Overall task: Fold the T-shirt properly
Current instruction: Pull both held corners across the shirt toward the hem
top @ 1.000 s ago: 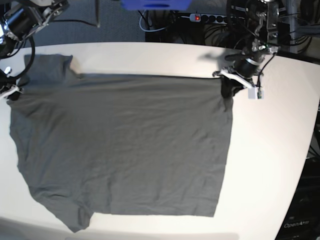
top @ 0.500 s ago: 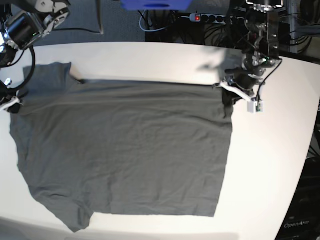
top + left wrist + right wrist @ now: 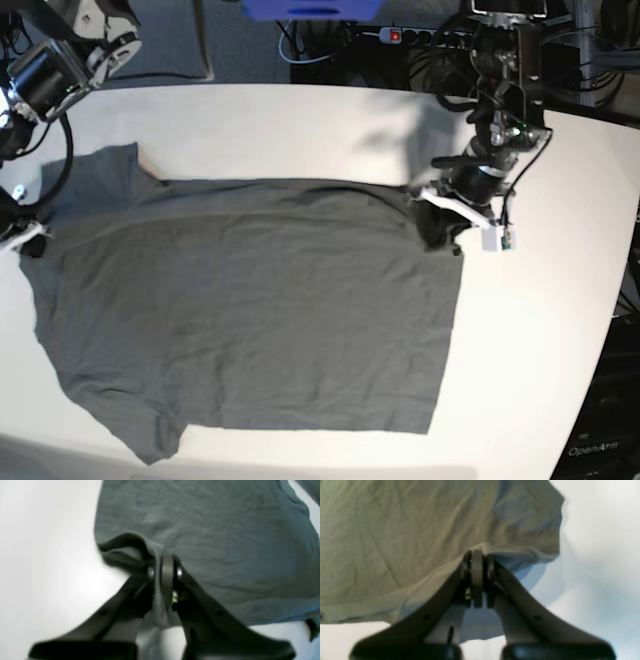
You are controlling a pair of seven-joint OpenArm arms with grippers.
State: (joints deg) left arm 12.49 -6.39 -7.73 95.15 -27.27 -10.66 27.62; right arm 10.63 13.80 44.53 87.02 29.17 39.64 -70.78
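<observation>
T-shirt (image 3: 250,300) lies spread on the white table (image 3: 540,330), mostly flat, one layer as far as I can judge. Taking the shirt as my landmark throughout.

Left gripper (image 3: 163,573): jaws pinched tight on a bunched fold of the shirt's far corner, on the hem side. In the base view that corner is lifted and crumpled, pulled a little inward over the shirt body. Cloth drapes down between the fingers toward the camera.

Right gripper (image 3: 476,560): likewise clamped on a ridge of fabric at the shirt's far edge on the sleeve side. In the base view the grip itself sits at the frame's border and I cannot make it out there; the wrist view settles it.

Near edge of the shirt rests untouched on the table, the near sleeve skewed out at its corner.

Progress, my reading: early. Both far corners are secured, no fold yet laid. Still to do: carry the far edge over toward the near edge, flatten it, then the further folds and sleeves.
</observation>
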